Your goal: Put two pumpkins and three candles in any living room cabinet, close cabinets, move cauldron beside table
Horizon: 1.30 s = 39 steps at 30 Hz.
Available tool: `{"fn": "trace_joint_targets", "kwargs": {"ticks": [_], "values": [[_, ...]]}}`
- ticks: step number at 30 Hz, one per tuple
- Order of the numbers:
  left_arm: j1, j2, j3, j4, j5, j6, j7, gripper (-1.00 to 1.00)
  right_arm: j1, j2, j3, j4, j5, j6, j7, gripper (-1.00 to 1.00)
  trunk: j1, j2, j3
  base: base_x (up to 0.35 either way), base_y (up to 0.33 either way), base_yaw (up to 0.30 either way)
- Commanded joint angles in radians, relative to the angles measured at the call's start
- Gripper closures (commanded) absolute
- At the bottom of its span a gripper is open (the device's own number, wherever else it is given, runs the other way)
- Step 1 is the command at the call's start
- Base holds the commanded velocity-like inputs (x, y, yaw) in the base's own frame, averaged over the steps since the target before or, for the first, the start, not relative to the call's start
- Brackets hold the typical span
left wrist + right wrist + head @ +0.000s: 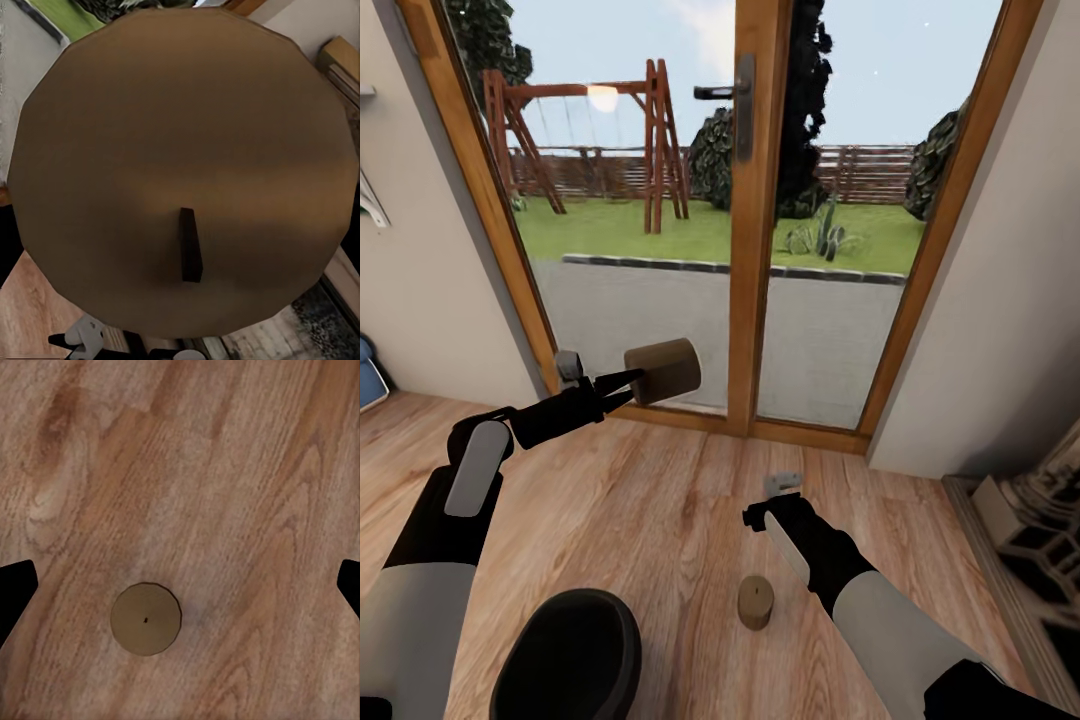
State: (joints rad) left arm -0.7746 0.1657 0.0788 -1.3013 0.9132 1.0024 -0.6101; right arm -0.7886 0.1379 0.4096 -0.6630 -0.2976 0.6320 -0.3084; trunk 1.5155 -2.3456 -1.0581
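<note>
Wood floor (660, 520) before glass doors (760, 200). Left hand (622, 384) clamped on brown candle (664, 370), raised. Right hand (784, 492) fingers spread apart, hovering above second candle (145, 619) upright on floor. Cauldron (570, 655) below left arm.

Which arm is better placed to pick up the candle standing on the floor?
The right. Its claw hangs open above the floor candle, while the left claw already holds another candle.

Left pincer (622, 385) clamped; right pincer (785, 488) spread, downward.
</note>
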Motion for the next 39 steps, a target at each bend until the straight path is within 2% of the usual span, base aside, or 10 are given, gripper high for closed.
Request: {"fn": "trace_joint_targets", "kwargs": {"ticks": [1, 12, 23, 34, 39], "values": [[0.000, 0.000, 0.000, 0.000, 0.004, 0.001, 0.000, 1.00, 0.000, 0.000, 0.000, 0.000, 0.000, 0.000, 0.000, -1.00, 0.004, -0.007, -0.003, 0.000, 0.000, 0.000], [0.000, 0.000, 0.000, -0.001, 0.004, 0.001, 0.000, 1.00, 0.000, 0.000, 0.002, -0.006, 0.002, 0.001, 0.002, -1.00, 0.046, -0.084, -0.038, 0.000, 0.000, 0.000], [0.000, 0.000, -0.001, -0.002, 0.005, 0.005, 0.001, 1.00, 0.002, 0.001, 0.011, -0.037, 0.005, 0.000, 0.001, -1.00, 0.046, -0.084, -0.038, 0.000, 0.000, 0.007], [0.000, -0.001, 0.001, -0.001, 0.006, 0.003, -0.001, 1.00, 0.002, 0.001, 0.011, -0.038, 0.004, 0.000, 0.002, -1.00, 0.046, -0.084, -0.038, 0.000, 0.000, 0.239], [0.000, 0.000, 0.002, 0.007, 0.007, 0.002, -0.042, 1.00, 0.001, -0.001, 0.011, -0.038, 0.004, 0.000, 0.002, -1.00, 0.046, -0.084, -0.038, 0.000, 0.000, 0.072]]}}
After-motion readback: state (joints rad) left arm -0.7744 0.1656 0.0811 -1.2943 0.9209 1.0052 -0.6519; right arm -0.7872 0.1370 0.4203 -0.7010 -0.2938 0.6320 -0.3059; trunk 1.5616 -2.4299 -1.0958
